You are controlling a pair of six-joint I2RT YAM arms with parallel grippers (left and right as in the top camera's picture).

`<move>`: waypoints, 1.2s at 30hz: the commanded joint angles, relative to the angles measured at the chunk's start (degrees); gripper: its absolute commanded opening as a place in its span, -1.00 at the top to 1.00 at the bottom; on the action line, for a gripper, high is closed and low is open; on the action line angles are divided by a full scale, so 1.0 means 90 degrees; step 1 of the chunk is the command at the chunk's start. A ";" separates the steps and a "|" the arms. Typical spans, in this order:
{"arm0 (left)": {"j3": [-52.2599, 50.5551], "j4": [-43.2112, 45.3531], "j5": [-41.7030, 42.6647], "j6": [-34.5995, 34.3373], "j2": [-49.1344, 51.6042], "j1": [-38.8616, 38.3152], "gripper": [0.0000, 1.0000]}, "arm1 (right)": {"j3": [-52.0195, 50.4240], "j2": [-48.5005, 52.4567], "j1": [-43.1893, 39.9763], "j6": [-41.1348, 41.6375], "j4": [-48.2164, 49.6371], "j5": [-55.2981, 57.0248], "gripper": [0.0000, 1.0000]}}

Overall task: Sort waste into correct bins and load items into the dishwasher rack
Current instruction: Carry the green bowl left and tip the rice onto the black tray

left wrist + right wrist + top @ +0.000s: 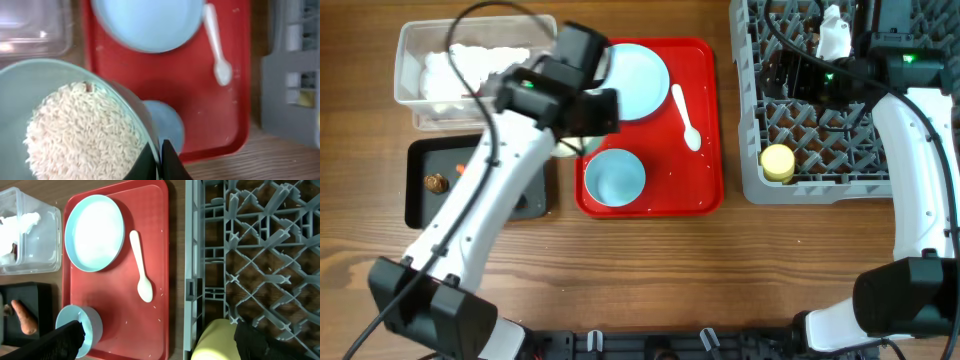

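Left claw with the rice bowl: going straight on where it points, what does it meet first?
Probably the light blue round bowl on the red plastic tray; it lies right past the tips of the left claw in the wrist view. Depth unclear; could be the tray instead.

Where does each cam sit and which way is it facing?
Overhead: fixed above the table, facing straight down on red tray, dishwasher rack, left arm, right arm.
Left wrist: over the tray's edge, facing down; left gripper at bottom, shut on the pale green bowl of rice.
Right wrist: over the rack's edge, facing down; right gripper open, fingers in the bottom corners.
Shared: both wrist views show the white spoon and light blue plate.
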 commanded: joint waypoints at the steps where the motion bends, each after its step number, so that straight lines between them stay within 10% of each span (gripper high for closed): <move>1: 0.0063 -0.0500 0.0250 -0.0221 -0.0087 0.0797 0.92 | 0.0051 0.0083 0.0015 -0.0063 -0.0002 0.0056 -0.99; 21: -0.1780 -0.0342 0.5561 0.2883 -0.0087 0.4634 0.92 | 0.0051 0.0083 0.0015 -0.0022 -0.0163 0.0032 -0.99; 36: -0.1783 -0.1018 0.7281 0.4000 0.0017 0.5994 0.92 | 0.0051 0.0083 0.0015 -0.0211 -0.0202 0.0036 -1.00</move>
